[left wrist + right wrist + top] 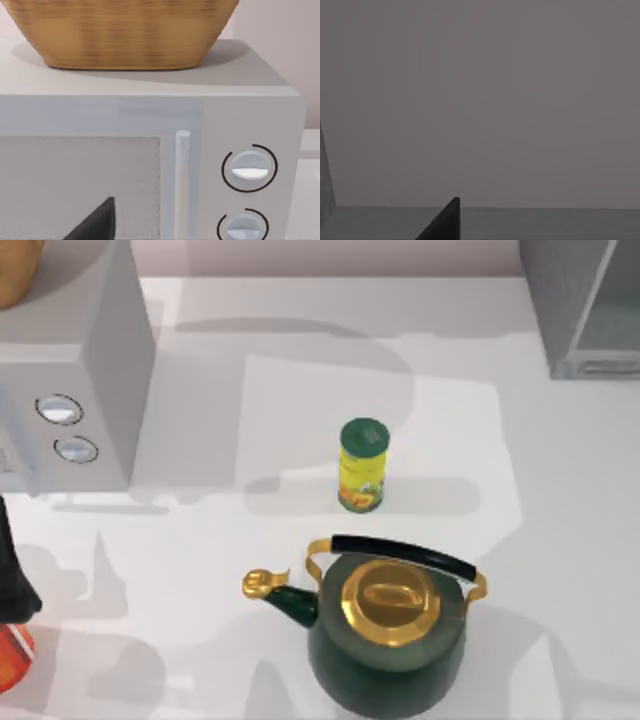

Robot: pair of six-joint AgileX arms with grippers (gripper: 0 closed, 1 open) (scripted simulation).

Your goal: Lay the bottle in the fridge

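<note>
Looking for the green soda bottle, I honestly can't spot it on the table, so can't say where it sits right now. What's standing mid-table is the yellow can (pixel 362 465) with a green lid, upright, and nearer the front a dark green kettle (pixel 388 633) with gold lid and spout.

The fridge (pixel 580 305) is at the top view's far right corner, and its side looks open, probably so something can go in lying down.

Left gripper (pixel 95 222) is hovering right in front of the grey box with two round dials (pixel 150 165), with a basket (pixel 120 32) on top. Right gripper (pixel 442 222) faces a plain grey surface. Can't tell whether either set of jaws is spread or pressed together.
</note>
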